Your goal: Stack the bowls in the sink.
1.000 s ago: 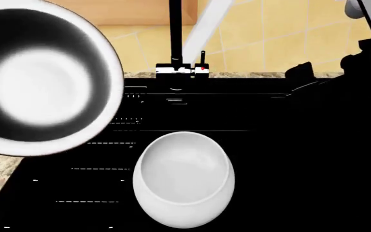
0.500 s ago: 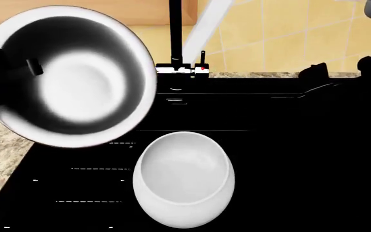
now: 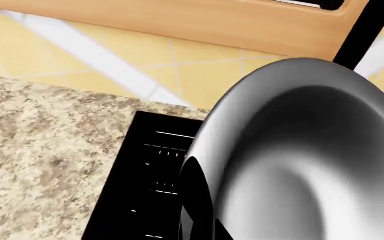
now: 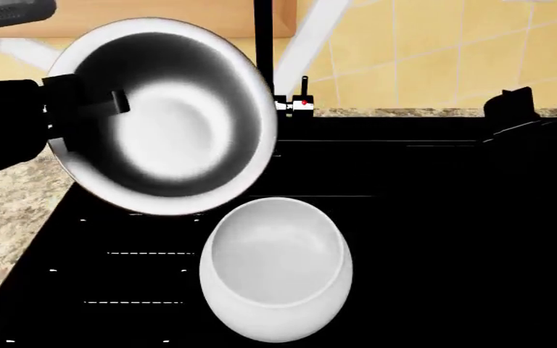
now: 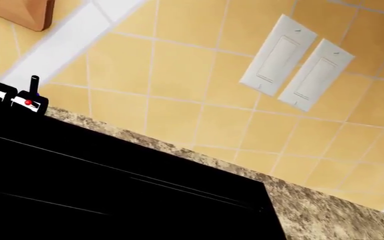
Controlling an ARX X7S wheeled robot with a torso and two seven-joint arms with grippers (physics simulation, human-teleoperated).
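Observation:
The smaller bowl (image 4: 167, 119), grey outside and silvery-grey inside, hangs tilted above the left part of the sink (image 4: 434, 239), its inside facing the head camera. My left gripper (image 4: 83, 107) is shut on its left rim, one finger (image 3: 193, 200) lying over the edge inside the bowl (image 3: 305, 160). The larger white bowl (image 4: 276, 268) stands upright in the black basin, just below and to the right of the held bowl and apart from it. My right gripper (image 4: 513, 101) shows only as a dark shape over the sink's far right, its jaws hidden.
A dark faucet (image 4: 263, 43) rises behind the held bowl, its chrome base (image 4: 298, 106) with a red dot at the sink's back edge. Speckled granite counter (image 4: 8, 210) borders the ribbed drainboard (image 4: 133, 275) on the left. Two wall switches (image 5: 299, 70) sit on the yellow tiles.
My left gripper has carried the smaller bowl to the right, over the sink and closer to the white bowl. The right arm has drawn back toward the right. The white bowl has not moved.

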